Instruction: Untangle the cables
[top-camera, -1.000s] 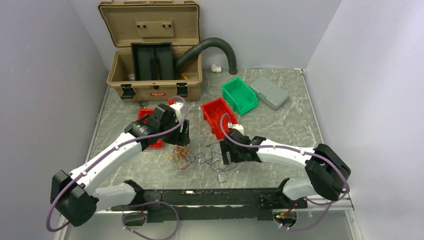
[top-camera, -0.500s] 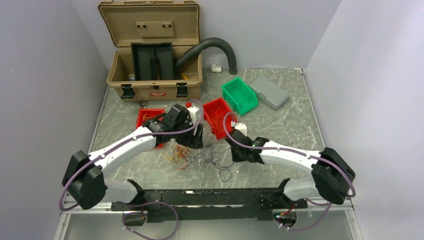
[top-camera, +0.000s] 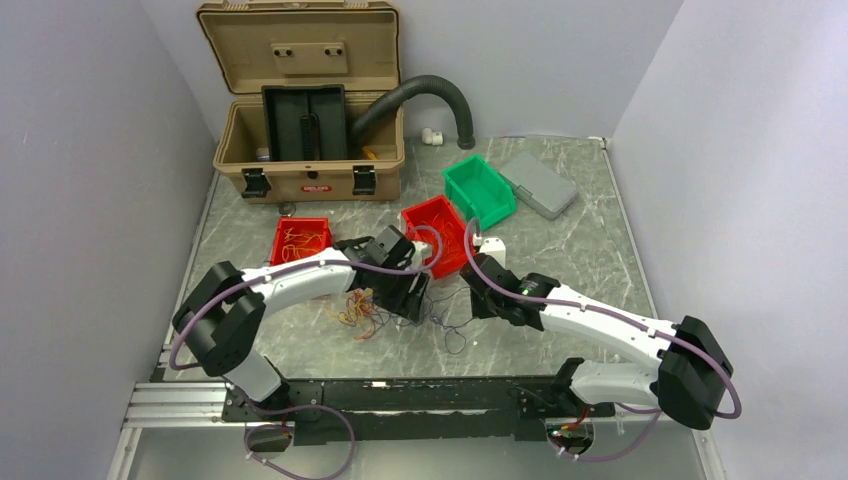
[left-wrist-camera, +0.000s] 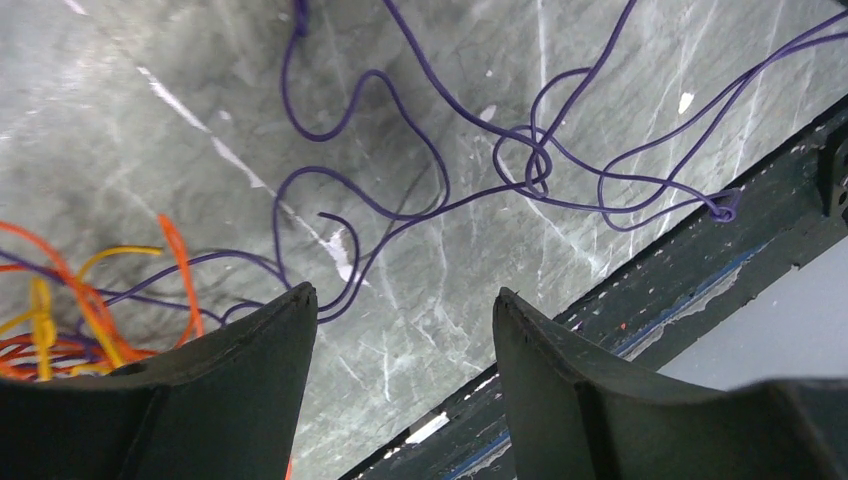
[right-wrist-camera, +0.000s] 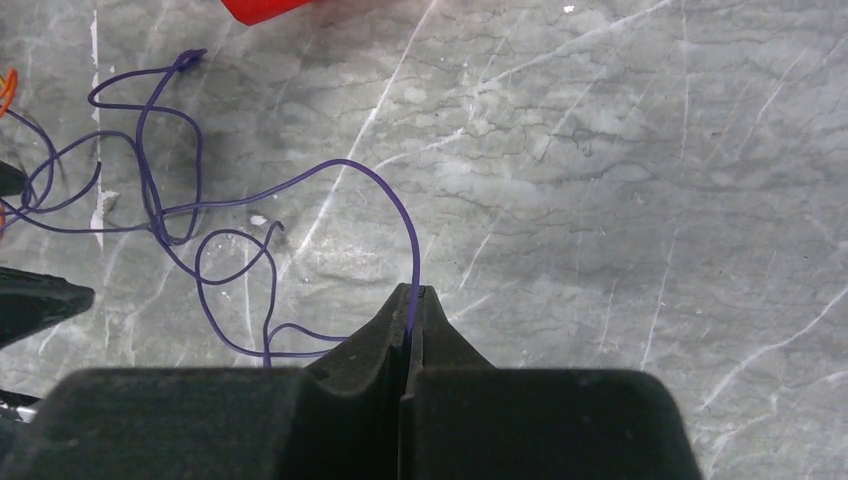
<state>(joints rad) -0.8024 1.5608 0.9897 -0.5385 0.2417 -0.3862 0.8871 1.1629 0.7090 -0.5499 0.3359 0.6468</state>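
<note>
Two grippers logged: right gripper (right-wrist-camera: 412, 300) pinched tight on one purple cable (right-wrist-camera: 300, 185); left gripper (left-wrist-camera: 405, 330) spread wide above the cables (top-camera: 365, 312), holding nothing. Two red bins (top-camera: 281, 240), one green bin (top-camera: 497, 207).

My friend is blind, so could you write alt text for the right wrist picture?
The right claw, shut, pinches one thin purple wire, which arcs up and trails left in loose loops over a grey marbled table. A corner of a red bin shows at the top edge.
</note>
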